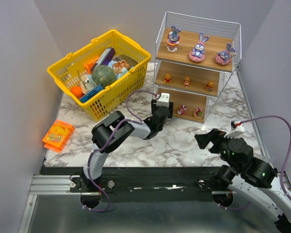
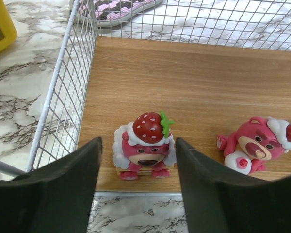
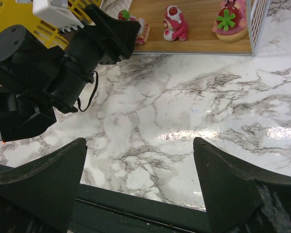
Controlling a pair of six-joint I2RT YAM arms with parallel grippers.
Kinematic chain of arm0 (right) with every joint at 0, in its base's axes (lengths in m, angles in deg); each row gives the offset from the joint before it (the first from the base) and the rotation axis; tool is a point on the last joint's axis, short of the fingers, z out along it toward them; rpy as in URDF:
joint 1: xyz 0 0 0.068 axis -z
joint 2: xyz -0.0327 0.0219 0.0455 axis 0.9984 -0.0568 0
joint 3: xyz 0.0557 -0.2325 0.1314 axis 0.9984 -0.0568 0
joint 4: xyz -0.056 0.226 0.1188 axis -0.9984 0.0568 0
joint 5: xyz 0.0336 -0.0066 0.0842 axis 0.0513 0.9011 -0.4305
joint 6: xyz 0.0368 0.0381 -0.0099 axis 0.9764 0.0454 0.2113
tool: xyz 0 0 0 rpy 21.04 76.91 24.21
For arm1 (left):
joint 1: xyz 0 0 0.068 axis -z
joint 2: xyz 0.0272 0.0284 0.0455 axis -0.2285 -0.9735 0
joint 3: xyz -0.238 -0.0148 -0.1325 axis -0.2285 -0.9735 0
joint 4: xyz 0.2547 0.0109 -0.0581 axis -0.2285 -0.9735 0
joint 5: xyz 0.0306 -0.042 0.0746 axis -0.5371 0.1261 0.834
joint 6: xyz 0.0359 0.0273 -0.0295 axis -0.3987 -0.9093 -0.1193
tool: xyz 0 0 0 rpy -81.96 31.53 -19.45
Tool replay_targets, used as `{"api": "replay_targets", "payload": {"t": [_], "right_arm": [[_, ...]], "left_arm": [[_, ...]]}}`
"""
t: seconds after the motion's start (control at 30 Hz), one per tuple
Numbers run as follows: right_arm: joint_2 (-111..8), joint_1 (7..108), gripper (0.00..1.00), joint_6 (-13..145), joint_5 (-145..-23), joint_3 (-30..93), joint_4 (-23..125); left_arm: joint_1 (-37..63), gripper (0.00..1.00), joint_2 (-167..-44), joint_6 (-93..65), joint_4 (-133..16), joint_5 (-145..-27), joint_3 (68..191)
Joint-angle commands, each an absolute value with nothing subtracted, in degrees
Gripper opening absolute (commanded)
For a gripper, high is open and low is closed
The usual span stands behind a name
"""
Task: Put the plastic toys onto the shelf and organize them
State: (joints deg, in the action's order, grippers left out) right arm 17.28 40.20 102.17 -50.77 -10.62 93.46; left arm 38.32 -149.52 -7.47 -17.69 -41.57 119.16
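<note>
Three purple bunnies, three orange bears, three pink figurines; one basket

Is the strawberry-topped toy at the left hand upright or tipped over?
Upright: the strawberry-topped toy stands on its feet on the shelf board, inside the open left hand.

The left arm rose from its base, folded at the elbow, and its forearm lay stretched toward the shelf. Its wrist was level with the lowest tier. The left gripper sat at the front edge of that tier, near the shelf's left corner, with its jaws apart and both dark fingers pointing into the tier. The right arm was bent low in front of the shelf's right side. The right gripper was well apart from the shelf, aimed toward its lowest tier with jaws spread wide.
</note>
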Motion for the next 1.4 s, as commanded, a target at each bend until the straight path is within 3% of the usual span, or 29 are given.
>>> {"api": "replay_targets", "payload": {"t": [0.0, 0.1, 0.2, 0.47, 0.73, 1.03, 1.17, 1.37], "right_arm": [[18.17, 39.90, 0.96, 103.04, -49.04, -11.16, 94.10], [18.08, 39.90, 0.96, 103.22, -48.95, -11.25, 94.19], [17.99, 39.98, 0.96, 103.31, -48.69, -11.16, 94.36], [15.10, 39.98, 0.99, 104.36, -47.29, -10.28, 95.15], [16.14, 39.98, 1.00, 107.16, -45.44, -7.47, 98.66], [17.38, 39.98, 1.00, 108.67, -44.20, 1.31, 107.45], [16.67, 39.98, 1.00, 108.67, -42.80, 4.57, 110.27], [18.60, 39.98, 1.00, 107.53, -42.88, 7.56, 111.68]], "left_arm": [[38.29, 0.76, -149.66, -8.48, -13.81, -42.18, 118.30], [38.38, 0.82, -148.70, -8.84, -12.24, -42.27, 116.90], [39.17, 0.99, -145.63, -10.06, -8.13, -42.53, 113.31], [44.79, 0.99, -132.11, -10.34, -6.24, -39.37, 103.54], [47.69, 0.99, -112.95, 0.91, -33.56, -42.88, 99.75], [49.98, 0.99, -81.75, 9.09, -67.37, -42.36, 97.12], [50.16, 0.99, -67.70, 9.09, -77.34, -41.57, 96.94], [50.16, 0.99, -57.57, 6.98, -86.49, -40.51, 99.48]]}}
